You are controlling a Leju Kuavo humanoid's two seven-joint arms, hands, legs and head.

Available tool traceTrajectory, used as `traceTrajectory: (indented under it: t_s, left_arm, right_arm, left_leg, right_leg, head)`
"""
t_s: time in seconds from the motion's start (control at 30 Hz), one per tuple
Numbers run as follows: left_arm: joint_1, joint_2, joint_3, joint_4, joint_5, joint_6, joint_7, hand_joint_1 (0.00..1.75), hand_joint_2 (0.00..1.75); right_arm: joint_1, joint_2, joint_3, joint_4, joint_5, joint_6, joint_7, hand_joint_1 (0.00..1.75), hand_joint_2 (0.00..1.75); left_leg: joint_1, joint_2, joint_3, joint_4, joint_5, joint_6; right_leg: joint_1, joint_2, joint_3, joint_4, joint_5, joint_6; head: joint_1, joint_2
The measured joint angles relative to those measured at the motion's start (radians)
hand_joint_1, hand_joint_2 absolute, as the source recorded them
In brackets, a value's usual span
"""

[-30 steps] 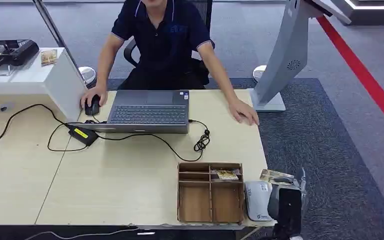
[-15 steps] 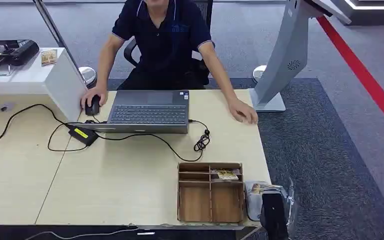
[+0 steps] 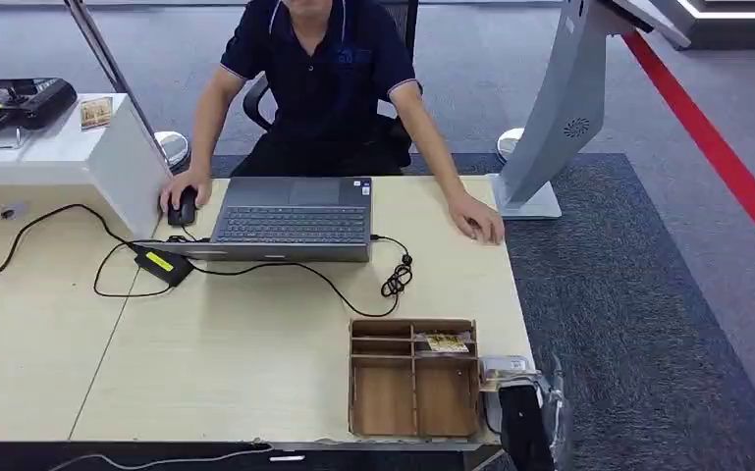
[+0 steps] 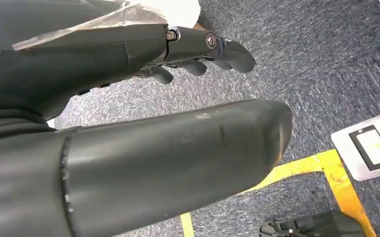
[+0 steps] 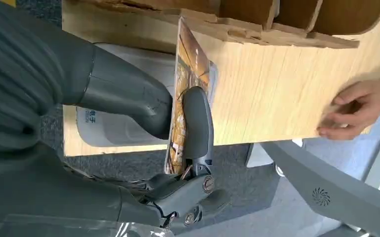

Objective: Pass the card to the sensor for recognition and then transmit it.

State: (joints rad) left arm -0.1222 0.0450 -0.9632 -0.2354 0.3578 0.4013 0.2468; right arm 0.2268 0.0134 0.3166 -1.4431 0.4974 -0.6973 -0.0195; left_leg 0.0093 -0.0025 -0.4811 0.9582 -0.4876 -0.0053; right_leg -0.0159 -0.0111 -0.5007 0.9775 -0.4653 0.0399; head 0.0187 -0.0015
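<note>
My right hand (image 3: 525, 422) is at the table's near right corner. It pinches a yellow-brown printed card (image 3: 507, 367) between thumb and finger. The card hangs over the white sensor (image 3: 489, 396), which lies flat beside the wooden box. In the right wrist view the card (image 5: 190, 74) stands on edge just above the sensor (image 5: 113, 128), with my right hand (image 5: 121, 91) clasped around it. My left hand (image 4: 153, 44) hangs beside the body above the carpet and holds nothing.
A wooden divider box (image 3: 412, 378) with another card (image 3: 445, 342) in it stands left of the sensor. Across the table a person sits behind a laptop (image 3: 293, 218), one hand (image 3: 479, 220) resting near the right edge. A grey kiosk stand (image 3: 550, 118) rises on the right.
My right hand has moved left and nearer with the card, from off the table's right edge to over the sensor. The person's hands have barely shifted.
</note>
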Motion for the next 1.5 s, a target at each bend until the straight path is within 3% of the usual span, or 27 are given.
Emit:
traceTrajectory:
  t_s: [1.1, 1.5]
  left_arm:
    - [0.0, 0.0, 0.0, 0.0, -0.003, 0.001, 0.002, 0.0, 0.0]
    - [0.0, 0.001, -0.002, 0.0, -0.032, -0.004, -0.005, 0.0, 0.0]
  right_arm:
    - [-0.015, -0.014, 0.023, 0.012, 0.04, -0.001, -0.003, 1.75, 1.75]
    - [-0.103, 0.008, -0.001, -0.155, 0.111, -0.002, -0.035, 1.75, 1.75]
  left_leg:
    - [0.0, 0.0, 0.0, 0.0, 0.0, 0.0]
    - [0.0, 0.0, 0.0, 0.0, 0.0, 0.0]
  right_leg:
    - [0.0, 0.0, 0.0, 0.0, 0.0, 0.0]
    - [0.0, 0.0, 0.0, 0.0, 0.0, 0.0]
  head:
    - [0.0, 0.0]
    - [0.0, 0.0]
